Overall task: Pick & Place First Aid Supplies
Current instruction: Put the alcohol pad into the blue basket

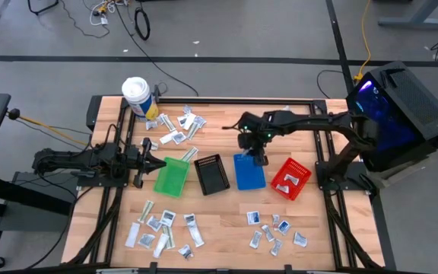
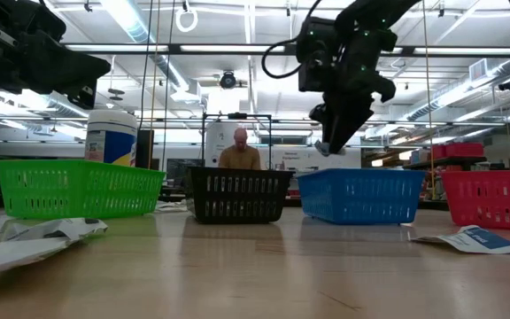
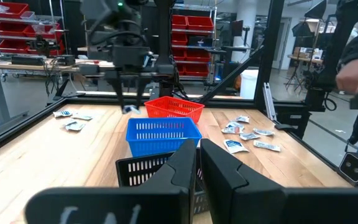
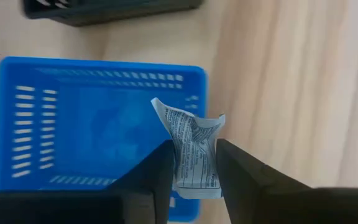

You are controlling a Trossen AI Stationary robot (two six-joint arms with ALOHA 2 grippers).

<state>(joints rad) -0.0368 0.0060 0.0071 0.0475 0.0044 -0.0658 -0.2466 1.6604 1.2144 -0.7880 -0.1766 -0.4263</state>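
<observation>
The wooden table [image 1: 226, 221] carries four small bins in a row. Under the right claw [image 4: 194, 163] stands the blue bin [image 4: 73, 118]; the black bin [image 1: 211, 173] is just beside it, the red bin [image 1: 291, 180] on its other side, the green bin [image 1: 172, 176] nearest to the left claw [image 1: 158, 162]. The right claw hangs over the blue bin's edge, its fingers clamped on a white printed sachet [image 4: 191, 149]. The left claw waits close to the green bin, fingers together. More sachets [image 1: 162, 228] lie scattered on the table.
</observation>
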